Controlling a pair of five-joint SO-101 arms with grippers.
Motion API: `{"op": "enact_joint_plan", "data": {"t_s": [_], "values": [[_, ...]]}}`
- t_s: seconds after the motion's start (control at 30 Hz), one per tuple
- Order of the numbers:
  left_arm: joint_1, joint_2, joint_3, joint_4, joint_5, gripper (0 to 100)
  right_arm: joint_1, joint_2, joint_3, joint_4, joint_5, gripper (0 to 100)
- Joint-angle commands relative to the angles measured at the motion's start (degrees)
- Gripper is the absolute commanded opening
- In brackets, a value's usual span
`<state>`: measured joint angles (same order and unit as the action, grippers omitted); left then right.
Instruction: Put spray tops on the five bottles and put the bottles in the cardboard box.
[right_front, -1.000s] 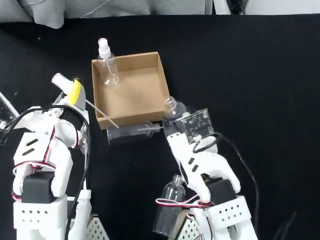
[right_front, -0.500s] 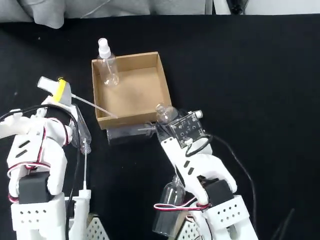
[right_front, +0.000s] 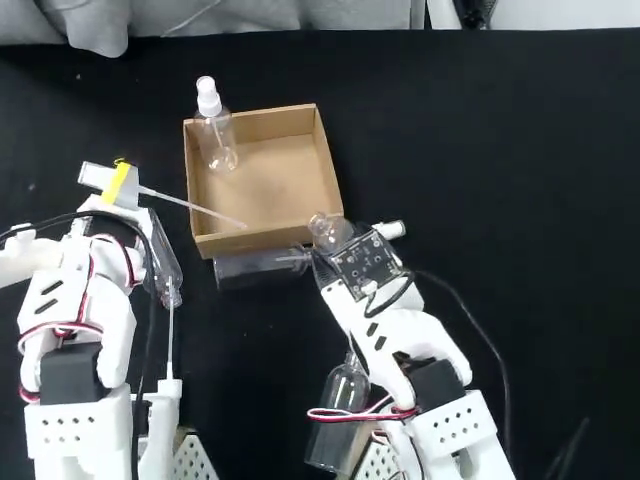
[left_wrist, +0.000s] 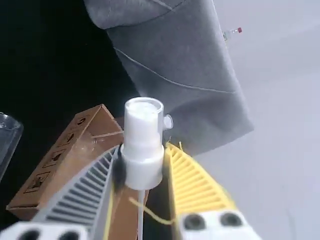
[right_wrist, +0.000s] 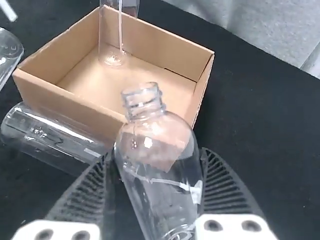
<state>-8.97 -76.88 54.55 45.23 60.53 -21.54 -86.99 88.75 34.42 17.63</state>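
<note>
My right gripper (right_wrist: 155, 159) is closed partway around a clear plastic bottle (right_wrist: 150, 131) with round shoulders and a bare threaded neck, one finger on each side of its body. It holds the bottle tilted just outside the near right corner of the open brown cardboard box (right_front: 325, 165), neck toward the box. My left gripper (left_wrist: 143, 159) is clamped on a white spray top (left_wrist: 143, 137), pinched between the grey finger and the yellow one. Its thin clear dip tube (right_front: 195, 206) slants over the box's left wall into the box. The box sits on the black desk (right_front: 500, 150), left of the middle and toward the far edge.

I count five clear bottles:
- the one in my right gripper
- one standing (right_front: 215, 140) in the box's far left corner, already capped with a white top (right_front: 207, 95)
- one lying on its side (right_front: 255, 269) along the box's near wall
- one (right_front: 162, 265) beside my left arm
- one lying on its side against my right arm's base

I count three spray tops: the held one, the one on the boxed bottle, and one lying (right_front: 168, 388) on the desk by my left arm's base
</note>
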Motion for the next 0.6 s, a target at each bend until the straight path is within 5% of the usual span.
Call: {"op": "enact_joint_plan", "data": {"t_s": [0.0,0.57], "values": [[0.7,-0.9,0.4,-1.6,1.4,3,-0.7,-1.5,0.3,-2.3,0.5,9.9],[10.8,-0.9,1.3,-1.7,-1.7,3,-4.4,-1.5,1.8,-2.3,4.6,9.9]]}}
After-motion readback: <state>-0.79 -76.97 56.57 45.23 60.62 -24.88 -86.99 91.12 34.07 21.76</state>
